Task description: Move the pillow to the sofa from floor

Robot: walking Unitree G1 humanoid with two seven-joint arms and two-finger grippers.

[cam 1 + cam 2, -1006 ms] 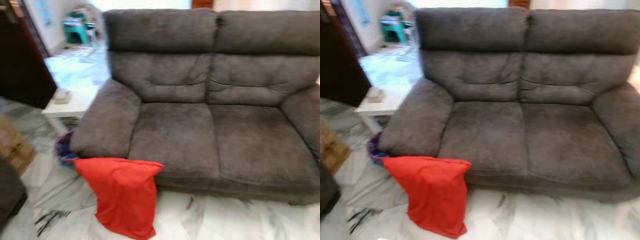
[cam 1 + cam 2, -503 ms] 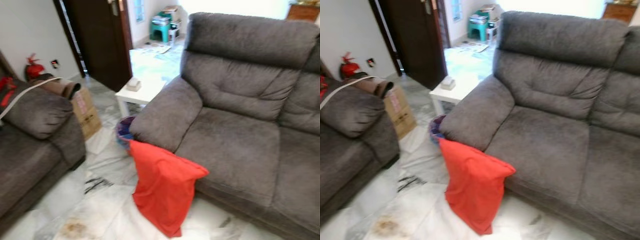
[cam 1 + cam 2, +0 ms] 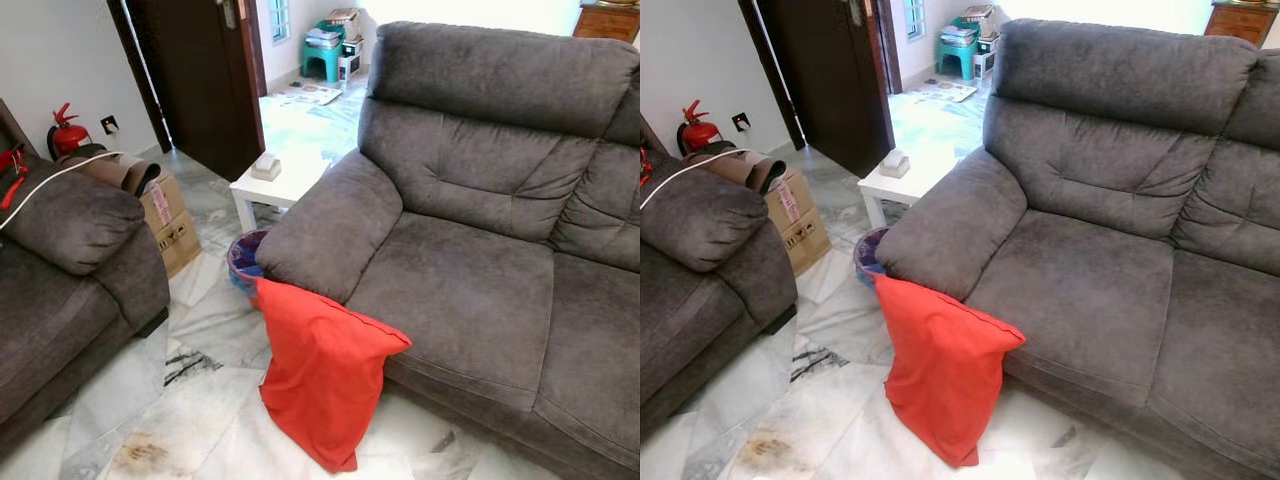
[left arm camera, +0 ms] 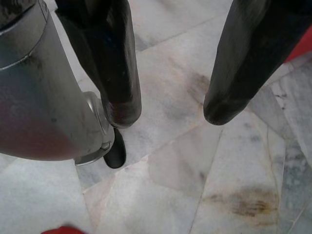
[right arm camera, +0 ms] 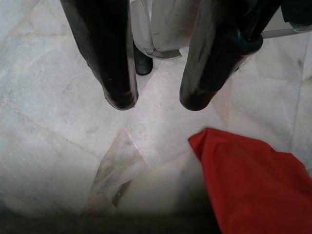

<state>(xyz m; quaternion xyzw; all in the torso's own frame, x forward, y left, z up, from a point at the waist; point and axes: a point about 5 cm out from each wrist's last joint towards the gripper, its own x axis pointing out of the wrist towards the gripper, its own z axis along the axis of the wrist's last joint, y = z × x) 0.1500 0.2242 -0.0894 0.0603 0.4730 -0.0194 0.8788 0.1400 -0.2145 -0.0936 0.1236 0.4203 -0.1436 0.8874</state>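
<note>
Since half a second ago almost nothing among the things is shifting; only the head camera is settling and sharpening, after swinging leftward from the straight-on look at the sofa a second ago, so a second couch is now showing at the left edge.

The red pillow [image 3: 322, 385] is standing on the marble floor [image 3: 190, 410] at the lower middle of the frame, its upper edge leaning against the front of the grey sofa [image 3: 470, 270], just under the sofa's arm. It is touching the sofa's front but not lying on the seat cushion. Just behind the pillow, between the sofa arm and the white side worktop [image 3: 280, 185], a small dark bin [image 3: 243, 262] is peeking out. A tissue box [image 3: 265, 166] is sitting on that worktop.

At the left edge the other grey couch [image 3: 60, 270] is showing, with a cardboard box [image 3: 168, 220] beside it and a red fire extinguisher [image 3: 66, 133] against the wall at the upper left. A dark door [image 3: 200, 80] is standing open at the top, with a teal stool [image 3: 322, 60] beyond it.

In the left wrist view the left hand [image 4: 170, 114] is hanging over bare marble with its two black fingers spread, released and grasping nothing. In the right wrist view the right hand [image 5: 156, 102] is likewise hanging released, fingers parted above the floor, with a corner of the pillow lying near them but not touching.
</note>
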